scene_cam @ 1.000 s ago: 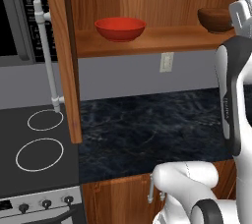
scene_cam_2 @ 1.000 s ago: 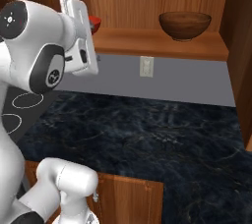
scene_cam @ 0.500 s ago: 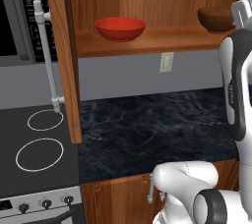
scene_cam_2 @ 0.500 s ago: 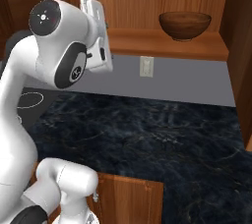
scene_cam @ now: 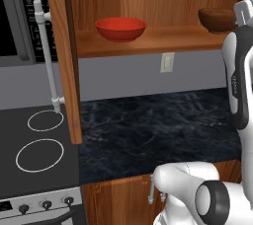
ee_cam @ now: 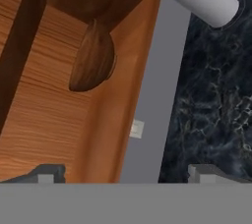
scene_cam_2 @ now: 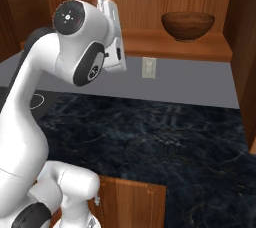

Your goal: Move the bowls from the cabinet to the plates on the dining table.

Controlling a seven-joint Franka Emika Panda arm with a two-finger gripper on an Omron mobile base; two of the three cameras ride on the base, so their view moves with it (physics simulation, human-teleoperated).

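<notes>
The cabinet (scene_cam: 163, 39) stands open above the counter. On its wooden shelf sit both bowls: the glossy red bowl (scene_cam: 120, 28) at the left and the dark brown bowl (scene_cam_2: 188, 25) at the right. In the left base view my arm covers part of the brown bowl (scene_cam: 213, 19). In the rolled hand view the brown bowl (ee_cam: 93, 61) lies ahead on the shelf, some way off. My gripper (ee_cam: 125, 175) is open, its two fingertips (ee_cam: 47, 174) wide apart with nothing between them. The plates and the dining table are out of view.
The open cabinet door (scene_cam: 62, 56) with its long silver handle (scene_cam: 47, 56) hangs left of the shelf. A stove (scene_cam: 39, 155) and a microwave (scene_cam: 15, 21) are at the left. A black marbled counter (scene_cam_2: 165, 137) runs below, with a wall outlet (scene_cam_2: 148, 67) behind it.
In the right base view my arm's upper joint has swung to the right and now covers the red bowl. The bowls have not moved.
</notes>
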